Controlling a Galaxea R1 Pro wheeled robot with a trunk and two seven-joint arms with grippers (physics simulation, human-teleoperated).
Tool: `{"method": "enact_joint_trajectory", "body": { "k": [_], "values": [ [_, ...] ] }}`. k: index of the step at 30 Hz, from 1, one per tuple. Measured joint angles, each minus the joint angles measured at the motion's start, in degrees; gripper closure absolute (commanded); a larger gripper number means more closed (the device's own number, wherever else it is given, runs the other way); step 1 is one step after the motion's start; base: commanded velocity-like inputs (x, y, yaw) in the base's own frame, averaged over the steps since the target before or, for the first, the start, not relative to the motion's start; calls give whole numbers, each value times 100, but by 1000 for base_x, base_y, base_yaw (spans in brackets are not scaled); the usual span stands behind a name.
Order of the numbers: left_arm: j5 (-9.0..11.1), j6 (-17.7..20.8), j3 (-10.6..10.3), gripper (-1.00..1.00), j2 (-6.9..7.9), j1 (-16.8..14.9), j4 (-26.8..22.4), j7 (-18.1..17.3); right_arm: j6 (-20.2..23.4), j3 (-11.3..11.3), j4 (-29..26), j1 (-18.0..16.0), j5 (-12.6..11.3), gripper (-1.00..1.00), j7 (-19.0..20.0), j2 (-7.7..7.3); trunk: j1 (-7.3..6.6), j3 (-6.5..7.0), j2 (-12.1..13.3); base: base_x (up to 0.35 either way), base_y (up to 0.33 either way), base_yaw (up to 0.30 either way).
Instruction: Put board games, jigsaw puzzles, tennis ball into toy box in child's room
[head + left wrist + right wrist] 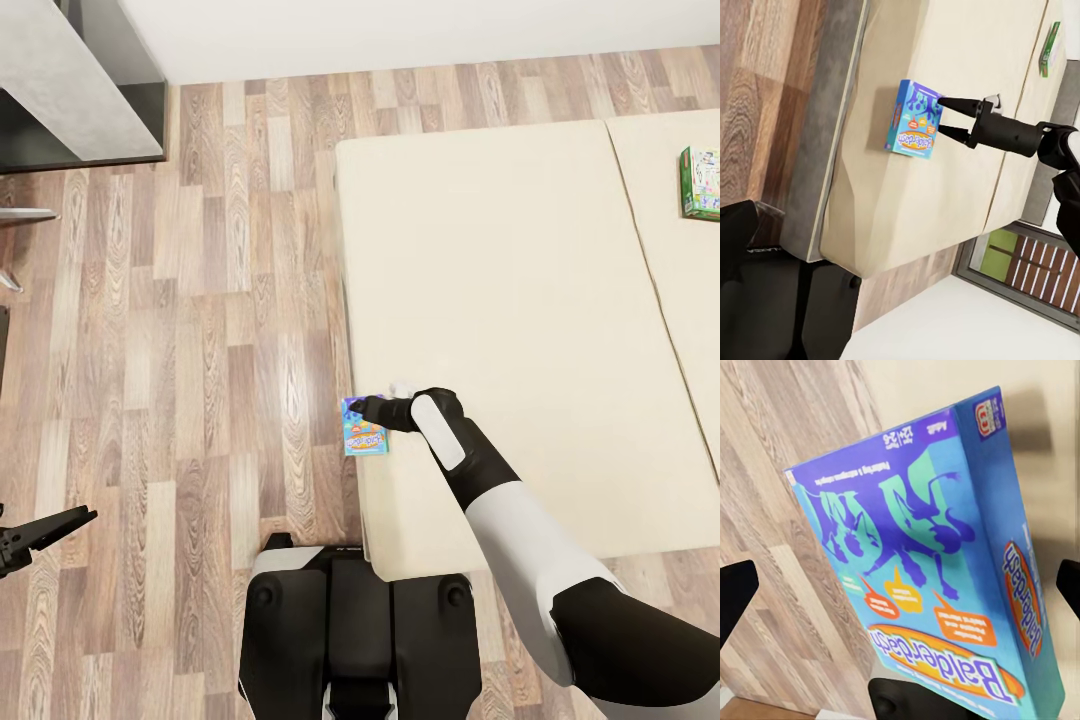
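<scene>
Beige bed [520, 330], right gripper [368, 412] open at blue board game [362, 437] (edge overhanging floor), left gripper [52, 530] open.

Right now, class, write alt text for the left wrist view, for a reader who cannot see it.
The right arm's black tool reaches across the beige bed to a blue board game at the mattress edge, its fingers open and pointing at the box. A second, green-edged game lies farther along the bed, with wood-plank floor beside the grey frame.
</scene>
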Motion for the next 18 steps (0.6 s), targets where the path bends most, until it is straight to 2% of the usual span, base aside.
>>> {"method": "enact_joint_trajectory", "body": {
  "k": [18],
  "values": [
    [0, 0, 0, -100, 1, 0, 0, 0, 115, -11, -212, 0, 1, -100, -78, 0, 0, 0, 0, 0, 0, 0]
  ]
}}
